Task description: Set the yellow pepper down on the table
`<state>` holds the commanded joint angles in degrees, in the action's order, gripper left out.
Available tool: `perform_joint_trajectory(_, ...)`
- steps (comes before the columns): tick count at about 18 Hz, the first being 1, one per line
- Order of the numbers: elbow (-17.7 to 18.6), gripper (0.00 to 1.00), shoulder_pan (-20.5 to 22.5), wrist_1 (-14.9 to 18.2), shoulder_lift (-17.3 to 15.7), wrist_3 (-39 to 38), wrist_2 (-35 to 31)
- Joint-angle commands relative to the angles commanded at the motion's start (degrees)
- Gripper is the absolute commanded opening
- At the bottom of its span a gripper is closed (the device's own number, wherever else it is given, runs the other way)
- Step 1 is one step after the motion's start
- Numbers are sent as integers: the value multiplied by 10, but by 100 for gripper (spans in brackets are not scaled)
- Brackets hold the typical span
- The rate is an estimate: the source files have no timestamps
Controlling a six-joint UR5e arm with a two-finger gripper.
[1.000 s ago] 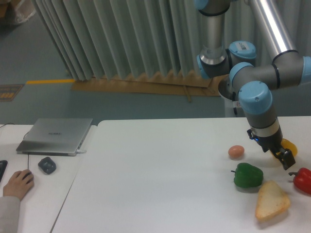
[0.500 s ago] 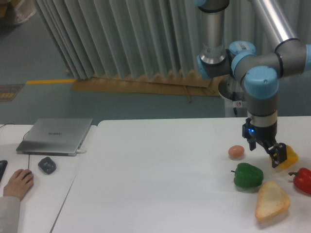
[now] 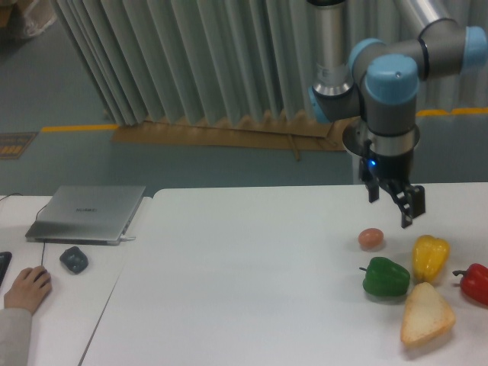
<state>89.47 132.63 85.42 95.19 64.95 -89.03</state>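
Observation:
The yellow pepper [image 3: 430, 258] lies on the white table [image 3: 252, 290], between the green pepper [image 3: 386, 277] and the red pepper [image 3: 475, 284]. My gripper [image 3: 391, 206] hangs above the table, up and to the left of the yellow pepper and clear of it. Its two dark fingers are spread apart and hold nothing.
A brown egg [image 3: 370, 239] lies just below the gripper. A pale tan wedge-shaped lump [image 3: 426, 315] sits in front of the peppers. To the left, a smaller desk holds a grey laptop [image 3: 86, 213], a dark mouse-like object [image 3: 74, 259] and a person's hand [image 3: 27, 287].
The gripper has let go of the yellow pepper, which now rests on the table. The gripper has risen and moved left, away from it.

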Motion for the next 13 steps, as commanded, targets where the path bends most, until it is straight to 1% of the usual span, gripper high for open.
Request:
perform_joint_trajectory(1,1,100,-2,8,-3,0,-1)
perform_joint_trajectory(3,8,100,-11,35,-4,-4,-2)
perform_joint_trajectory(4,13,100,-15,41,-4,-5,-2)
perform_joint_trajectory(7,40,100,-26,42,-32,-13,0)
perform_joint_trajectory(8,43,100,-31,42,-33,-24,3)
perform_joint_trajectory(10,38,100,-43,41,-33,-37,3)
perform_joint_trajectory(13,30,100,-43,42,-33,-38,4)
